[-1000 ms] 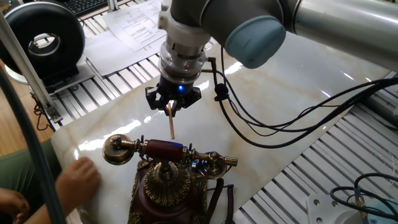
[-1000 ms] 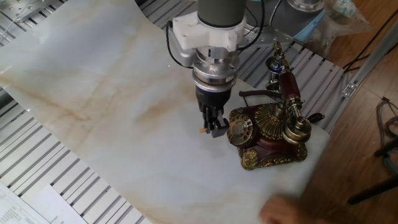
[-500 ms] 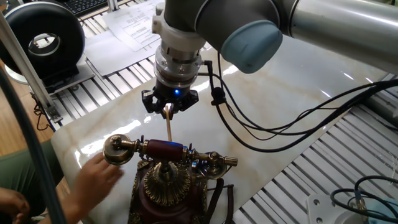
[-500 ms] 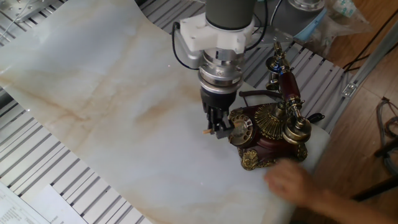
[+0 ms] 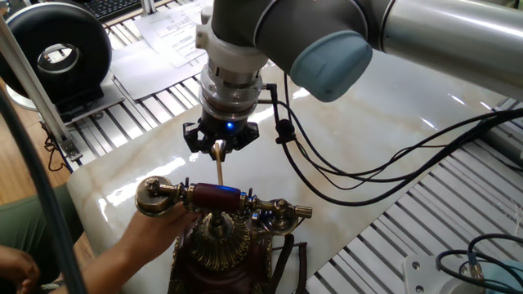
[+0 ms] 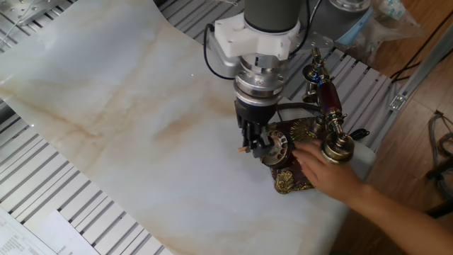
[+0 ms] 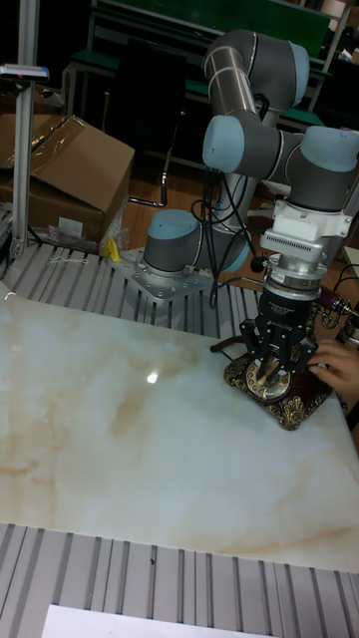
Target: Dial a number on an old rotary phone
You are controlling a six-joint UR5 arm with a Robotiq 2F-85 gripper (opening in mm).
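Note:
The old rotary phone (image 5: pixel 219 245) stands at the edge of the marble-patterned sheet (image 6: pixel 106 106), its brass-ended handset (image 5: pixel 214 196) resting on the cradle. In the other fixed view its dial (image 6: pixel 278 147) faces up, beside the handset (image 6: pixel 328 100). My gripper (image 6: pixel 253 139) hangs over the dial's left rim, shut on a thin wooden stick (image 5: pixel 220 166) that points down. In the tall fixed view the gripper (image 7: pixel 269 361) sits right above the phone (image 7: pixel 289 394). I cannot tell whether the stick's tip touches the dial.
A person's hand (image 6: pixel 327 176) rests on the phone's body, the arm coming from the near edge (image 5: pixel 139 245). A black ring-shaped device (image 5: pixel 57 51) and papers (image 5: pixel 176 33) lie beyond the sheet. Black cables (image 5: pixel 368 167) loop from my wrist. A cardboard box (image 7: pixel 70 164) stands behind the table.
My gripper with the stick has shifted toward the phone's dial. The person's hand has reached in and settled on the phone.

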